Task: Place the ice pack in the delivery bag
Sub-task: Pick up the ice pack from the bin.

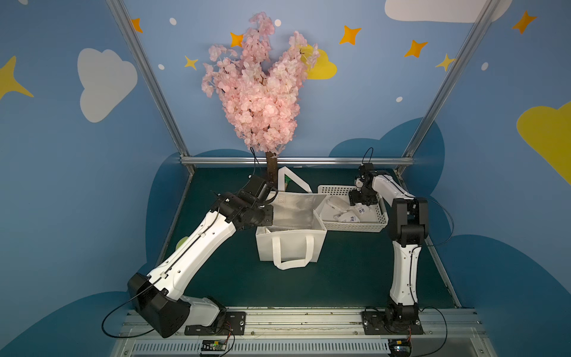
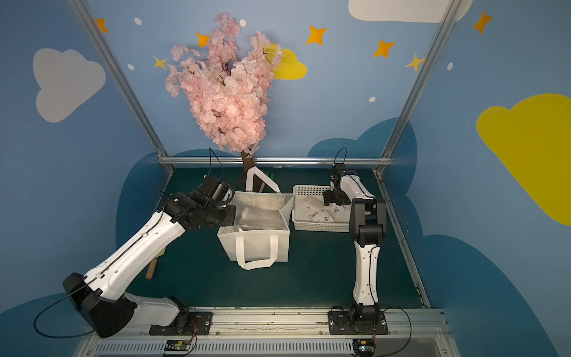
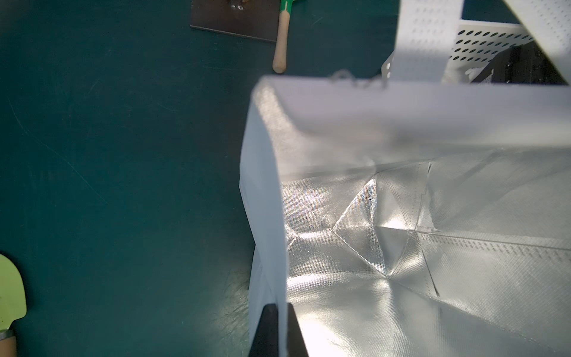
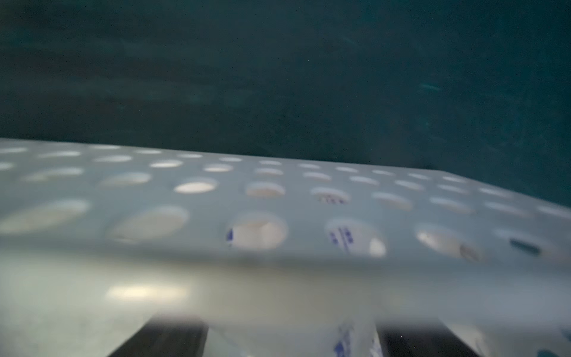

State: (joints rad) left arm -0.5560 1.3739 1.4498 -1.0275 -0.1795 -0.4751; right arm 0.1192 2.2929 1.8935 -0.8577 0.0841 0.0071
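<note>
The delivery bag (image 1: 290,244) (image 2: 253,244) stands open mid-table, white outside, silver foil inside (image 3: 401,278). My left gripper (image 1: 271,213) (image 2: 233,213) (image 3: 279,309) is shut on the bag's left side wall at the rim. Several white ice packs with blue print (image 1: 349,218) (image 2: 324,218) lie in a white perforated basket (image 1: 355,227) (image 2: 318,227) just right of the bag. My right gripper (image 1: 360,202) (image 2: 333,202) (image 4: 293,333) reaches down into that basket. Its jaws stand wide apart, with an ice pack (image 4: 346,340) lying blurred between them. The basket wall (image 4: 278,191) is right in front.
A pink blossom tree (image 1: 262,92) stands behind the bag on a dark base plate (image 3: 234,21). A green tool with a wooden handle (image 3: 282,40) lies beside that plate. A light green spatula (image 2: 153,269) (image 3: 9,293) lies under my left arm. Metal frame rails edge the green mat.
</note>
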